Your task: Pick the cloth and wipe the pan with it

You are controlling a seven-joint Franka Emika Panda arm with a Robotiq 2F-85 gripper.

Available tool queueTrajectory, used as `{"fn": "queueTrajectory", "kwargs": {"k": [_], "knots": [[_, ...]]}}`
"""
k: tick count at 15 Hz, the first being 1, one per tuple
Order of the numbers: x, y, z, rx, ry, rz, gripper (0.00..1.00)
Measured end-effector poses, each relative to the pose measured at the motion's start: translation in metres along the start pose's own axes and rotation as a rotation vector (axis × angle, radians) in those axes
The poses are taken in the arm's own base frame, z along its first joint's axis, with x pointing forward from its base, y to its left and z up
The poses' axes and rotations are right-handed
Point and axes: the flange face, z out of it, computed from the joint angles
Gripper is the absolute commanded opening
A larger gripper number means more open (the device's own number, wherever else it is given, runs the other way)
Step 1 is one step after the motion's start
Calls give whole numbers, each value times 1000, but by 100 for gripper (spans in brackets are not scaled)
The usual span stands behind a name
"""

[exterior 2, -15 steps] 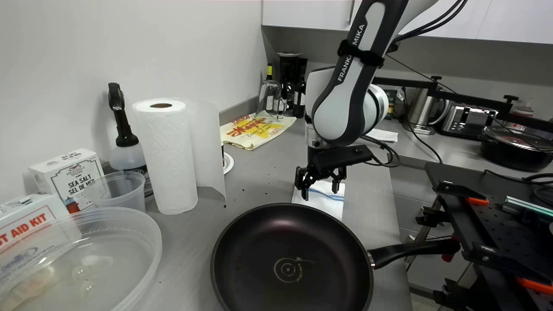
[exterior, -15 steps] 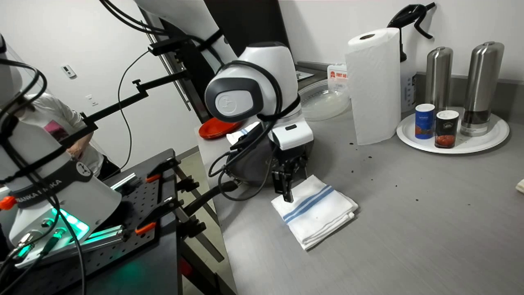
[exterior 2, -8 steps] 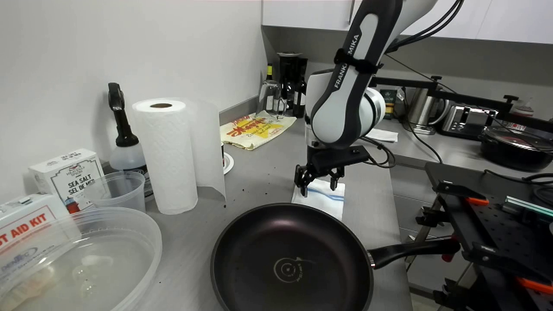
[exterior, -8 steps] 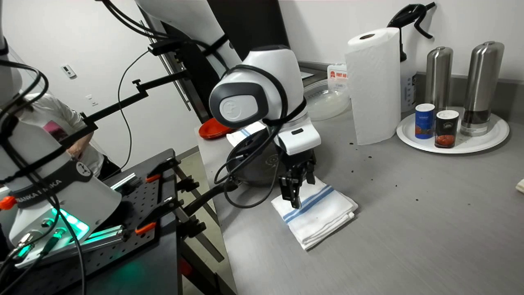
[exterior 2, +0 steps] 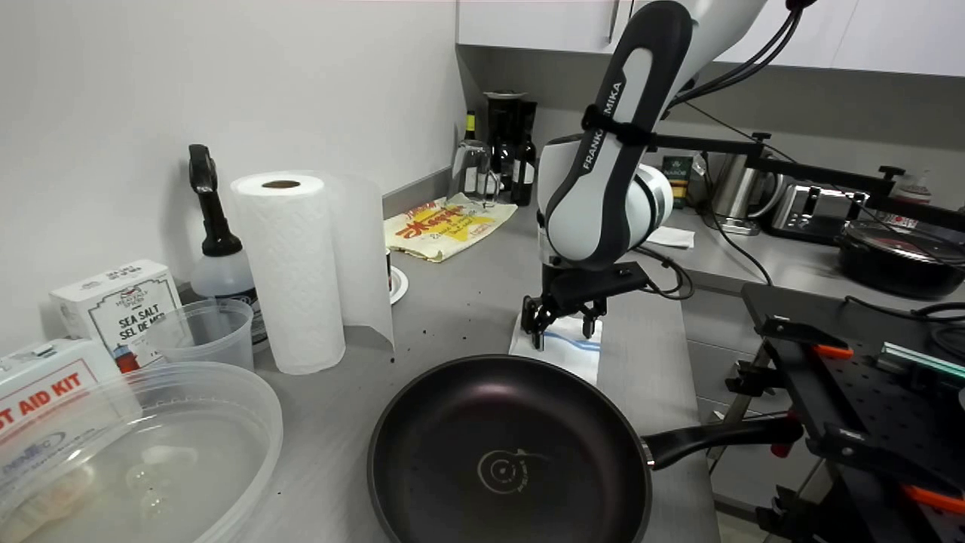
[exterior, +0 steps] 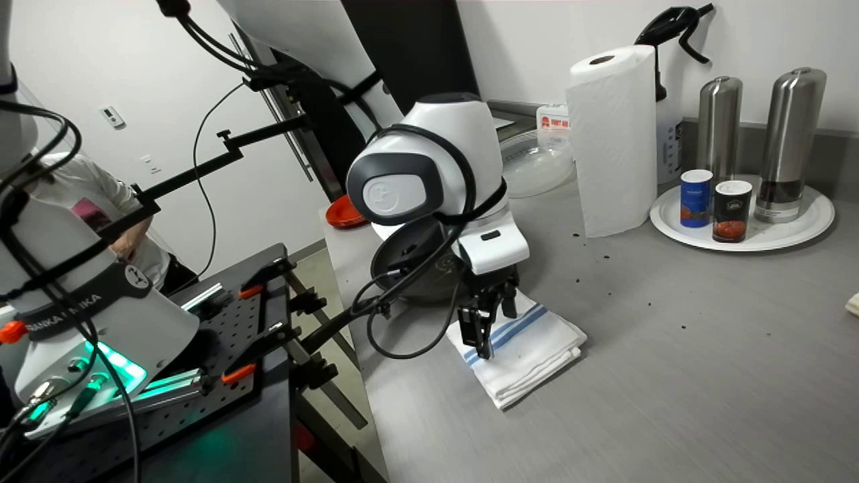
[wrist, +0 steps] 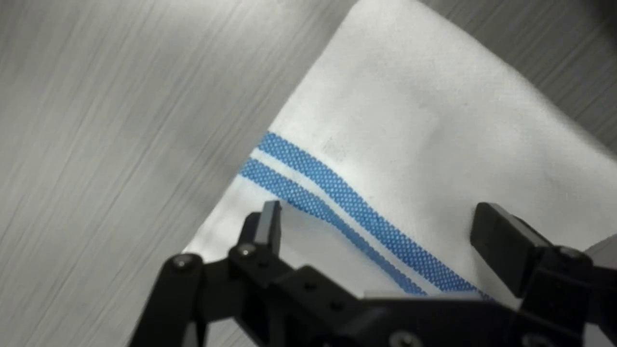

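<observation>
Right now you look to be on the pick: your pincer (wrist: pixel 376 217) stands spread over the cloth (exterior: pixel 537 352), astride its blue stripes (wrist: pixel 356 202), with nothing pinched. Whether it touches the fabric you can't tell from these views. The cloth lies folded on the bench (exterior: pixel 671 389), just beside the pan (exterior 2: pixel 513 437), so wiping seems yet to come. Next, I'd say, settle low enough to gather a fold, close firmly on it, then lift and carry it over to the pan's dark inside for rubbing.
</observation>
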Motion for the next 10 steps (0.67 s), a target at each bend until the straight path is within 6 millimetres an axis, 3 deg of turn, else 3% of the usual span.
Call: {"fn": "queueTrajectory", "kwargs": {"k": [2,10], "knots": [[0,0,4,-1,-4,-1,74],[2,-5,4,10,-7,2,13]]}}
